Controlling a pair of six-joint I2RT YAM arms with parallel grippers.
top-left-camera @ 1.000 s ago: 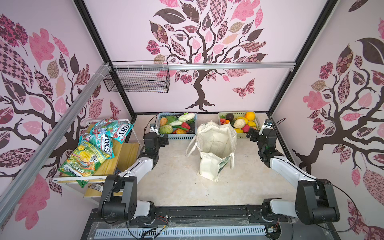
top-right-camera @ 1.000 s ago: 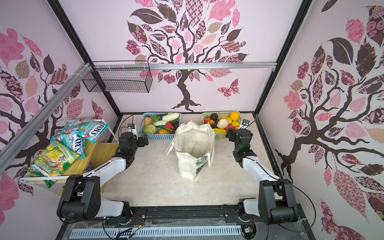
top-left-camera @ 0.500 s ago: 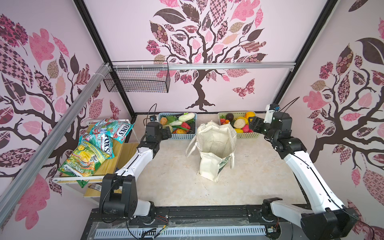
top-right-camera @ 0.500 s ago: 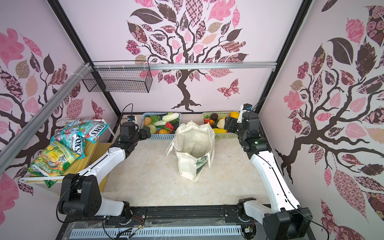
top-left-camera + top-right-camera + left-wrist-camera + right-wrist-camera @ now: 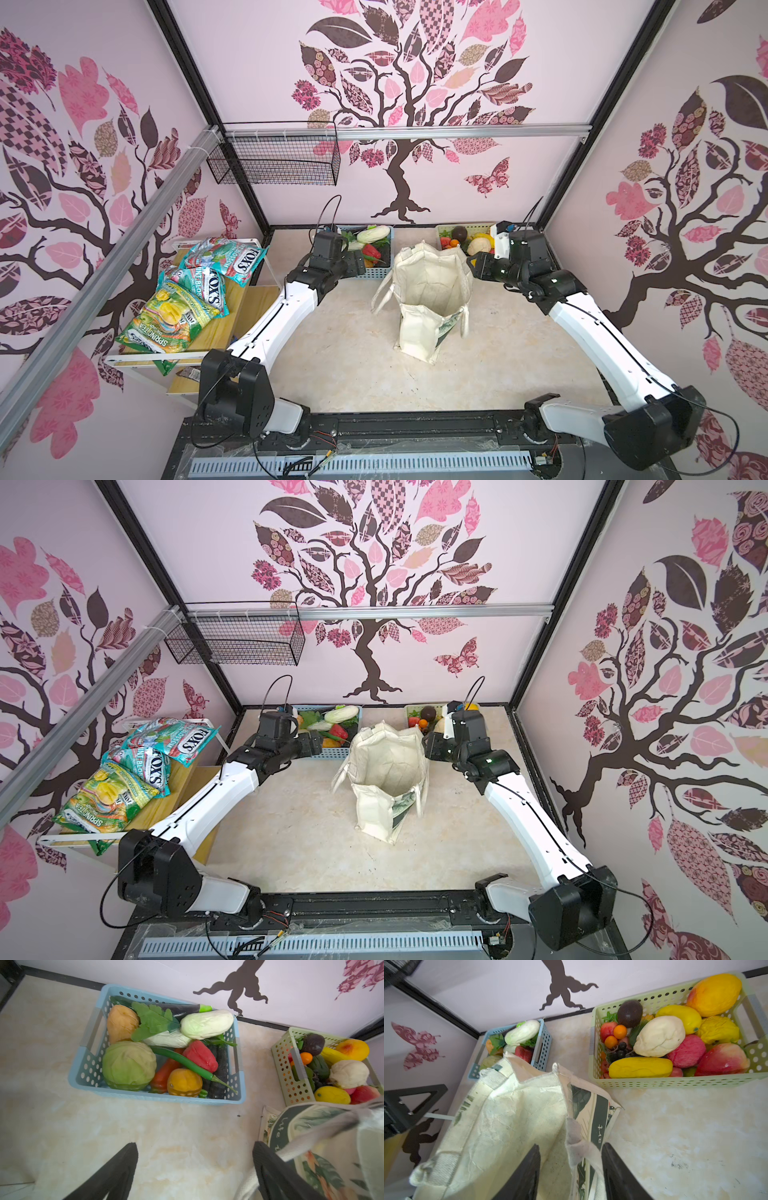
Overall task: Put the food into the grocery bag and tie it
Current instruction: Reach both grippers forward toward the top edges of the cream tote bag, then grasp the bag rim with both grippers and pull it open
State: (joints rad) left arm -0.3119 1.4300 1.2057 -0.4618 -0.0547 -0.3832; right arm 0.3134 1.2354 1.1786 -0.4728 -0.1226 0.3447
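Since a second before, both arms had stretched forward from their folded pose. The right gripper (image 5: 572, 1147) had come to the right rim of the bag (image 5: 428, 286), and the left gripper (image 5: 195, 1147) hung over the surface (image 5: 353, 353), just before the blue basket (image 5: 91, 1064). The bag stood in the same place, upright and open, between the two baskets. The fruit and vegetables all lay in the baskets, and the bag looked empty in both top views.

The left wrist view showed the left jaws spread wide and holding nothing, and also the cabbage (image 5: 128, 1065), which the arm hid from above. Only the right wrist view showed the right jaws partly spread astride the bag's rim, one inside and one outside, not pressed on the cloth, near the green basket (image 5: 654, 1082).
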